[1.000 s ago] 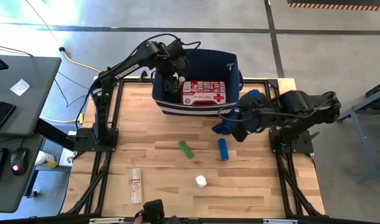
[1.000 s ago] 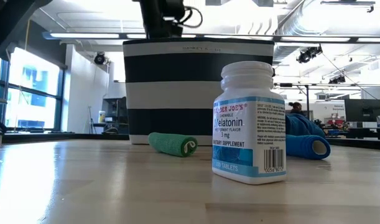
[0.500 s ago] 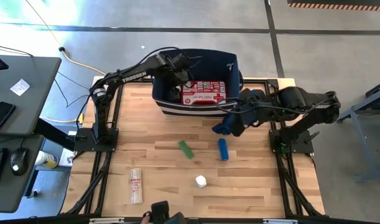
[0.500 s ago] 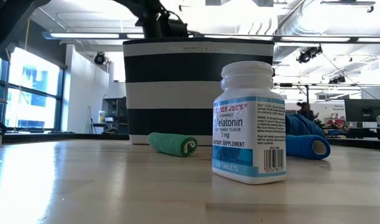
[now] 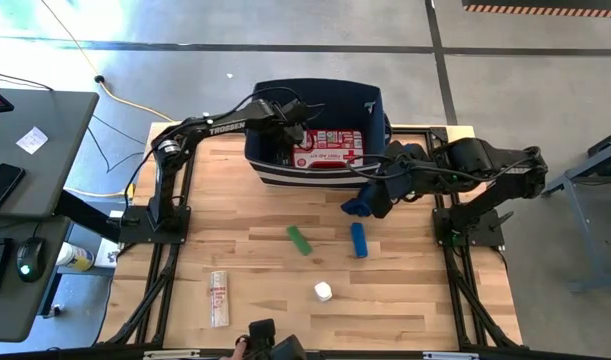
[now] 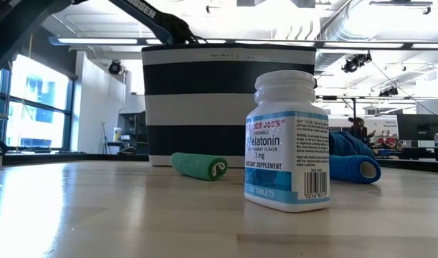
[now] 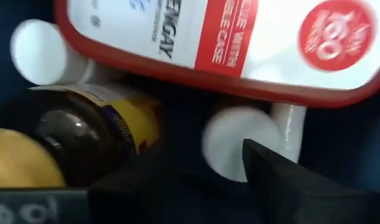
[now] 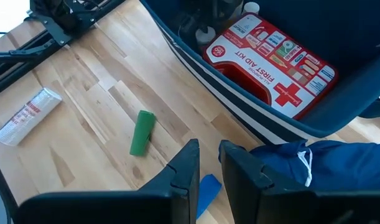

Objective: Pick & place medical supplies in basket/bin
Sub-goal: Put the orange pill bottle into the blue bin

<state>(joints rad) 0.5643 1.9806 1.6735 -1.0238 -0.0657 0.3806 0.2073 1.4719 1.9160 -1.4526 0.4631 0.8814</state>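
1. High view: the left gripper (image 5: 288, 128) reaches into the navy bin (image 5: 315, 172) at upper centre; whether its jaws are open or hold anything, I cannot tell.
2. Inside the bin lie the first aid pouch (image 5: 328, 147), an amber bottle (image 7: 84, 134) and small white bottles (image 7: 239, 142).
3. The right gripper (image 8: 207, 163) hovers right of centre, over the counter (image 5: 245, 250) beside the bin, jaws nearly closed and empty.
4. Still on the counter: green packet (image 5: 299, 240), blue packet (image 5: 358, 239), white melatonin bottle (image 5: 323, 291) and tube (image 5: 219, 297) in the lower half.
5. The packets look light and soft: pinch across the middle. The bottle seems rigid and smooth: grip its body.
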